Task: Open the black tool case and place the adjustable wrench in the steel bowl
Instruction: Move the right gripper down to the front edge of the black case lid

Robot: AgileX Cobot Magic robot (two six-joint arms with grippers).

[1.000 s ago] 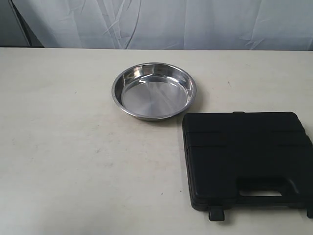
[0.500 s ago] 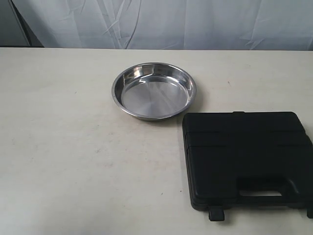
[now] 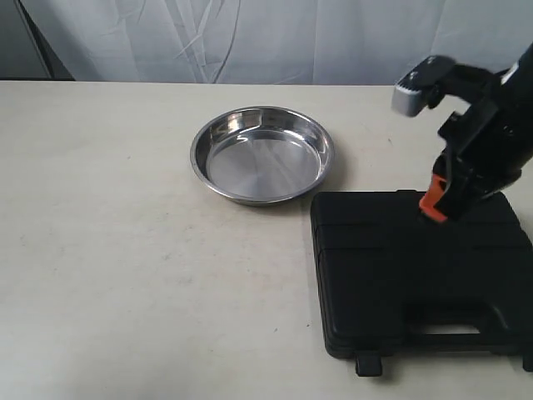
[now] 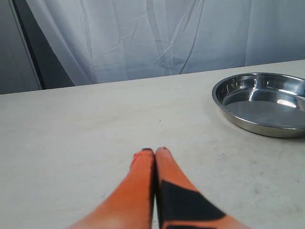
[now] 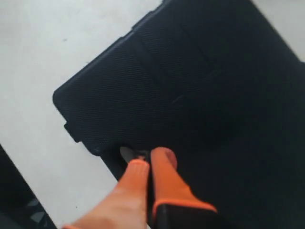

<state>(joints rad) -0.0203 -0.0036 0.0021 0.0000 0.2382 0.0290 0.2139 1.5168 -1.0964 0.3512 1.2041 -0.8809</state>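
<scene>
The black tool case [image 3: 416, 275] lies closed on the table at the right front, its handle and latches toward the near edge. My right gripper [image 3: 434, 208] hangs over the case's far edge, its orange fingers pressed together and holding nothing; the right wrist view shows that gripper [image 5: 151, 156] above the textured lid [image 5: 190, 86]. The steel bowl [image 3: 261, 154] sits empty at the table's middle, just beyond the case. My left gripper [image 4: 155, 151] is shut with nothing in it, well above bare table, the bowl [image 4: 264, 102] off to one side. The adjustable wrench is hidden.
A white cloth backdrop [image 3: 275, 37] hangs behind the table's far edge. The beige tabletop [image 3: 108, 250] stretches to the left of the bowl and case. A case latch tab [image 3: 368, 364] sticks out toward the front edge.
My right arm has come into the exterior view from the right and now hangs over the case's far edge. Bowl and case have not moved.
</scene>
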